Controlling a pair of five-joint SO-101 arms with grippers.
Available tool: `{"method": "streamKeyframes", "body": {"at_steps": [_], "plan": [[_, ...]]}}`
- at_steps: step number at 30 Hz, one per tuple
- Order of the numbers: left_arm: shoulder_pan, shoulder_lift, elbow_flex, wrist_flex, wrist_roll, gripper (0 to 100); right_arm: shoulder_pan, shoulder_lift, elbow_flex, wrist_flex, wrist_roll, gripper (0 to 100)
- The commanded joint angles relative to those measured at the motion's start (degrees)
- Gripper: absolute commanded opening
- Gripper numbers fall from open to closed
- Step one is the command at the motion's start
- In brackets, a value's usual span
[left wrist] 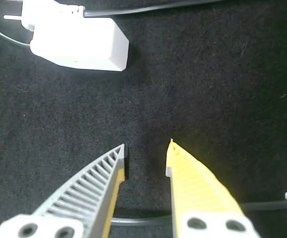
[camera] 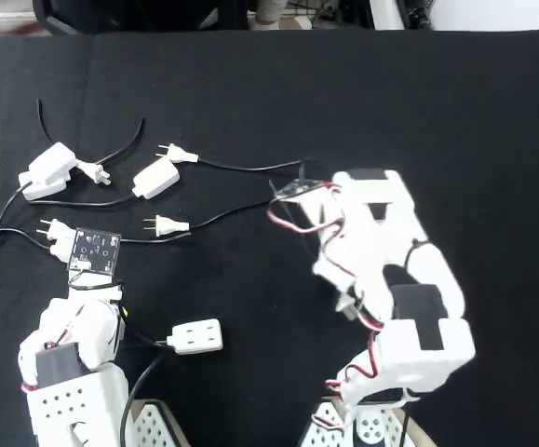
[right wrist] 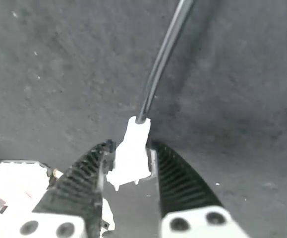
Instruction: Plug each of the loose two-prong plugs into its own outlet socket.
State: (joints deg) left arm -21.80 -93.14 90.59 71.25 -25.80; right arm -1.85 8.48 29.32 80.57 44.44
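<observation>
White plug (right wrist: pixel 132 153) lengthwise between right jaws, cord (right wrist: pixel 163 59) leading outward.

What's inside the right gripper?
A white plug clamped in the right gripper, its black cord leading away. Its prongs cannot be made out.

The left hand (left wrist: pixel 146 147) hangs with its jaws apart, while the right hand (right wrist: pixel 131 145) pinches a plug (right wrist: pixel 132 158).

High cam: fixed, looks down over whole black cloth-covered desk (camera: pixel 455 112), far edge at top. Wrist cams: v. near cloth, looking fwd past left claw (left wrist: pixel 147 148) (grey/yellow ribbed plastic) & right claw (right wrist: pixel 131 148) (black ribbed plastic). All 3 share cloth.
</observation>
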Motion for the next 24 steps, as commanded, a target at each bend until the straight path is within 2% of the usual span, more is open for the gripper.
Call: {"method": "streamKeyframes", "body": {"at_steps": [1,6,15,19,24], "plan": [[-0.75,-0.18,-0.92,0.53,-0.44,14,1.76,-0.31,-1.45,0.79,2.73,2.2],[-0.75,-0.18,-0.92,0.53,-0.44,14,1.85,-0.31,-1.63,0.44,4.75,12.4],[-0.75,-0.18,-0.92,0.53,-0.44,14,4.13,-0.31,-1.8,-1.76,7.03,10.9],[-0.75,-0.18,-1.01,0.53,-0.44,14,6.68,-0.31,-1.8,-2.81,9.58,0.9],[-0.75,-0.18,-1.01,0.53,-0.44,14,7.3,-0.31,-1.8,-2.81,10.37,6.4]]}}
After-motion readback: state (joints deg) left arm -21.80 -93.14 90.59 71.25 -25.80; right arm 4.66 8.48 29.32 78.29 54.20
